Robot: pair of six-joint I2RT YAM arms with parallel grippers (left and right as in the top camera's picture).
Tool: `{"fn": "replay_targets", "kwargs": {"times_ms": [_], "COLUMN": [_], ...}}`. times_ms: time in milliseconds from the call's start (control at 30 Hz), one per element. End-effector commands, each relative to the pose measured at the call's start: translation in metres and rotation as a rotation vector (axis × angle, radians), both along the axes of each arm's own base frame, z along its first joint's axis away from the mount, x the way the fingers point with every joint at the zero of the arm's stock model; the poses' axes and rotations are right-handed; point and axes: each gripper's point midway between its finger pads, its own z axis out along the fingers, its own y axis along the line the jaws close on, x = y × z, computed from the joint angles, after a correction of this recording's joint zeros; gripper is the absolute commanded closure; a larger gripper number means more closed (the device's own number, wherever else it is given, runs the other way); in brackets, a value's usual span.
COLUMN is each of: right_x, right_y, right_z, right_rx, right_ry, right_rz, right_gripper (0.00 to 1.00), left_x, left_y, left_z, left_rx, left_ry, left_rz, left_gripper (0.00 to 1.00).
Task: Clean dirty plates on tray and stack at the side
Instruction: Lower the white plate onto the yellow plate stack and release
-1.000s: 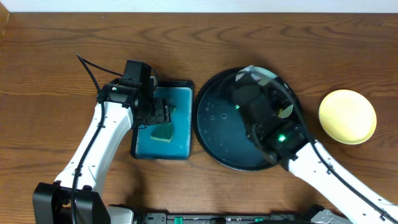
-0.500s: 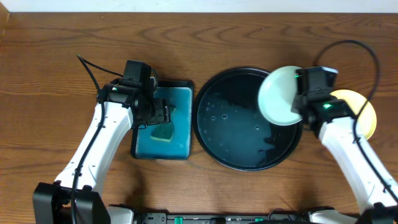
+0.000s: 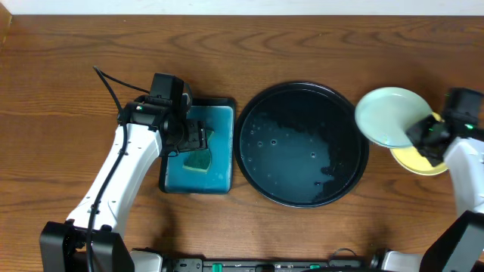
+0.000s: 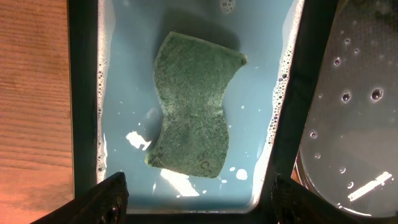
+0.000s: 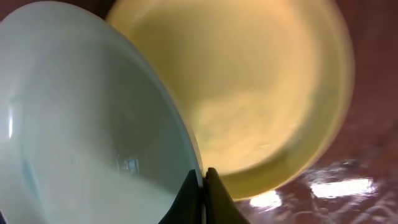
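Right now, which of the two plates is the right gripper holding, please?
The mint-blue plate, pinched at its rim; the yellow plate lies flat, partly beneath it.

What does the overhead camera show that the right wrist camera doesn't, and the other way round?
Only overhead: the round black tray, wet with no plates on it, and the sponge in the rectangular tray under the open left gripper. Only right wrist: a close look at the right gripper shut on the rim of the mint plate. Both: the mint plate, held so it partly overlaps the yellow plate.
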Motion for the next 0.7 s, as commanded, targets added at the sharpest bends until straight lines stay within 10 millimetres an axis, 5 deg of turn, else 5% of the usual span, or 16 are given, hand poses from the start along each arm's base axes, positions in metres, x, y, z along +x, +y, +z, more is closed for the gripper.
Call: {"fn": "replay_targets", "kwargs": {"times_ms": [0, 300, 667], "right_x": [-0.011, -0.056, -0.064], "right_y": [-0.026, -0.075, -0.075], "right_z": [0.001, -0.007, -0.02], "right_rx": [0.039, 0.014, 0.011], "right_ry": [-0.017, 0.039, 0.056], "right_rz": [-0.12, -0.298, -0.302], "right_gripper": [0.99, 0.99, 0.95], "left_x": [-0.004, -0.004, -0.004], "left_y": [0.002, 0.002, 0.002], "left_z": [-0.004, -0.004, -0.004], "left_rx": [0.01, 0.01, 0.01], "left_ry": [0.014, 0.014, 0.014], "left_rz": [-0.003, -0.003, -0.003], "left_gripper": [0.25, 0.25, 0.25]}}
